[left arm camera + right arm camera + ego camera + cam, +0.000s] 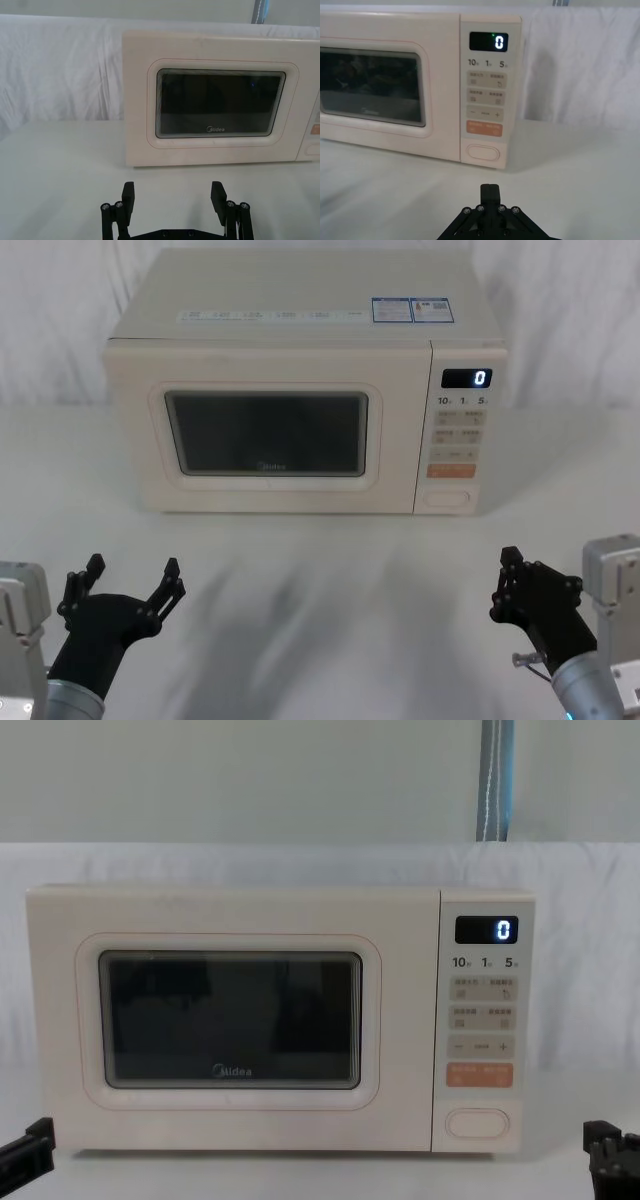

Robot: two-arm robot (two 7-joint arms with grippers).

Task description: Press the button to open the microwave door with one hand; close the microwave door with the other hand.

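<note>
Left tool spread, right tool pinched, one microwave door closed

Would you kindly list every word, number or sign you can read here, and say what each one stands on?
"0": lit digital display on the control panel.
"10", "1", "5": printed beneath the display.
"−", "+": one small cream key.
"Midea": microwave door, low on the window.
Orange key, other small keys, top stickers: too small to read.
</note>
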